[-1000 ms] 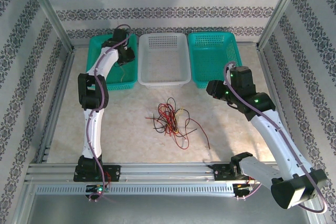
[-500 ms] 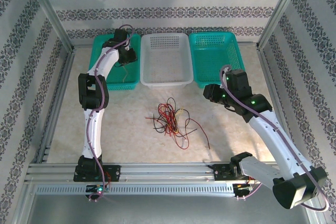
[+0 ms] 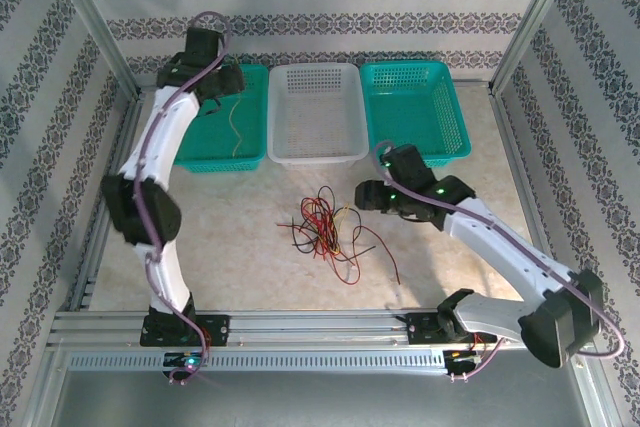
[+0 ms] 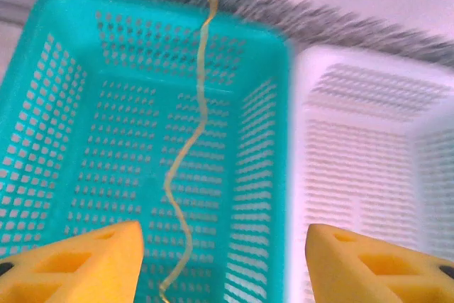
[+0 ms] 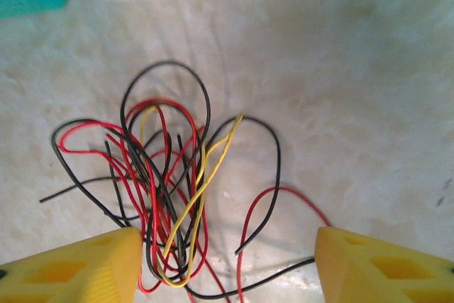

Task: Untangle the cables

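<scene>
A tangle of red, black and yellow cables (image 3: pixel 322 227) lies on the table in front of the baskets. In the right wrist view the cables (image 5: pixel 167 189) spread out below and between my yellow fingers. My right gripper (image 3: pixel 363 197) hovers just right of the pile, open and holding nothing (image 5: pixel 225 250). One yellow cable (image 3: pixel 234 129) lies wavy inside the left teal basket (image 3: pixel 200 162). The same cable (image 4: pixel 186 164) runs down the basket floor under my left gripper (image 4: pixel 221 250). That left gripper (image 3: pixel 228 82) stands open over the basket's far end.
A white basket (image 3: pixel 316 154) sits in the middle at the back, and a second teal basket (image 3: pixel 455 150) to its right. The white one (image 4: pixel 369 161) borders the left teal basket. Metal frame rails run along the table's sides and front.
My right gripper has moved left and nearer, up to the tangle. The left arm's elbow swung out left and its gripper rose higher above the basket. The yellow cable stays in the basket.
</scene>
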